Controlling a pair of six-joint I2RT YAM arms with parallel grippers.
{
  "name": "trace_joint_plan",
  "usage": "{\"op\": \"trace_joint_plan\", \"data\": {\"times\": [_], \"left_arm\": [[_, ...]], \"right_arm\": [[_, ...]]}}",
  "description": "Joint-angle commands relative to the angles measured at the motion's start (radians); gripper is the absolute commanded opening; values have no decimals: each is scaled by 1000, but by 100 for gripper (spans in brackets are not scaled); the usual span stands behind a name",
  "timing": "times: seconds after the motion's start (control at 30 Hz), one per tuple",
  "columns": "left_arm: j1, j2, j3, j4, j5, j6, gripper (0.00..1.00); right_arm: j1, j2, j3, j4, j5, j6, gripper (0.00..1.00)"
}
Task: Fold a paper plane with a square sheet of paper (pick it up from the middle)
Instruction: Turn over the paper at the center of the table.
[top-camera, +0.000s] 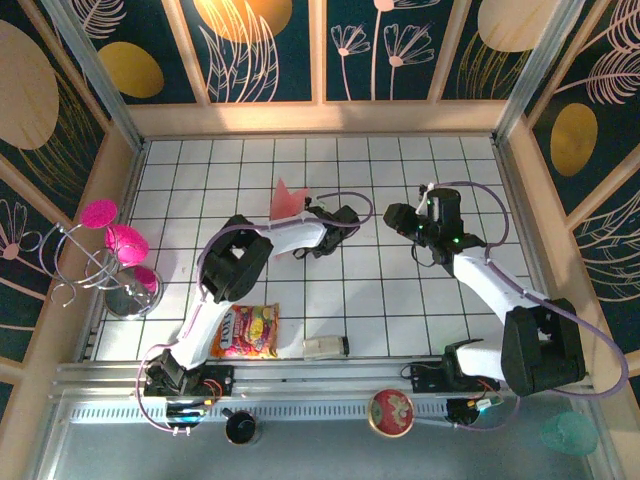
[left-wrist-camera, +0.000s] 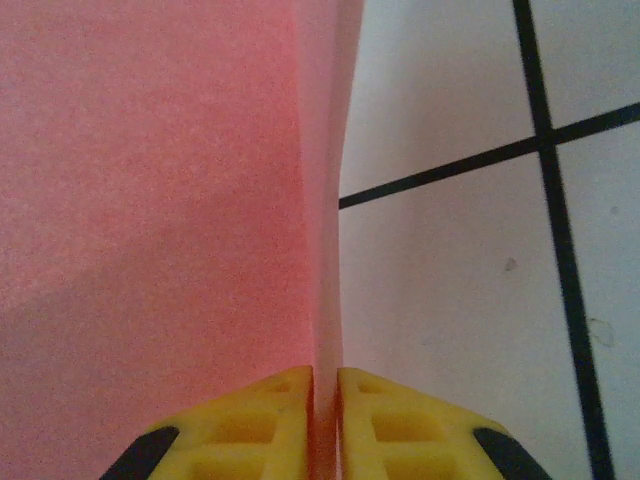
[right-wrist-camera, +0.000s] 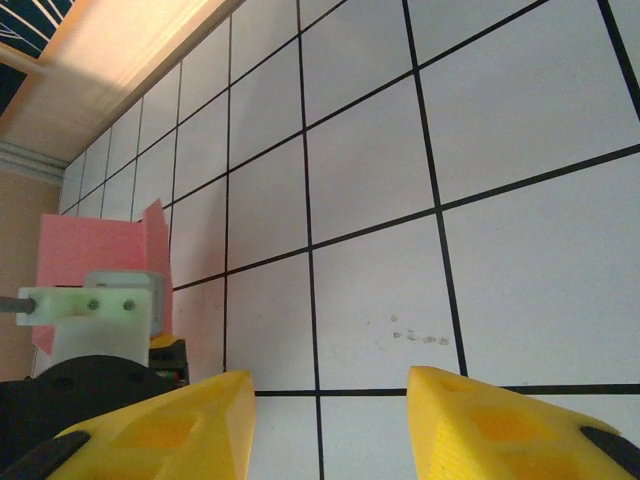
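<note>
I work in staged robot booth: white gridded table (top-camera: 400, 300), floral panels (top-camera: 380, 50) on three sides, my bases (top-camera: 185, 380) on near metal rail (top-camera: 320, 375).

From where I stand I count two black-and-white robot arms, the left arm (top-camera: 215, 290) and the right arm (top-camera: 490, 285). That makes two grippers, the left gripper (left-wrist-camera: 327, 420) and the right gripper (right-wrist-camera: 330, 420), with two yellow plastic fingers (right-wrist-camera: 165, 430) apiece.

- One sheet of thin salmon-pink paper (top-camera: 288, 198).
- One orange-yellow snack packet (top-camera: 246, 332).
- One small white rectangular block (top-camera: 325, 347).
- Three magenta round pieces (top-camera: 126, 242) on one silver wire-loop stand (top-camera: 80, 268).
- One round red tin (top-camera: 390, 412).
- One small black knob (top-camera: 240, 428).
- One pale teal disc (top-camera: 570, 432).
</note>
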Motion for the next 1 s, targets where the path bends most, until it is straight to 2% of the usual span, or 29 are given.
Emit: {"op": "trace_joint_plan", "data": {"times": [0.0,0.37,0.57,0.73,0.97], "left_arm": [[-11,25,31,-25,17,-53,15],[-37,70,53,4,96,-85,20],[-42,83,70,0,105,-94,21],[-47,58,76,2,147,-107,28],[-55,-77,39,101,313,-130,46]], "right_arm": [[-12,-30,-9,-16,18,4,45],[-14,-19,-8,-9,6,13,44],[-16,-20,-7,-9,3,13,44],[-20,-30,-10,-11,12,20,44],[-35,-49,-28,-5,40,41,45]]}}
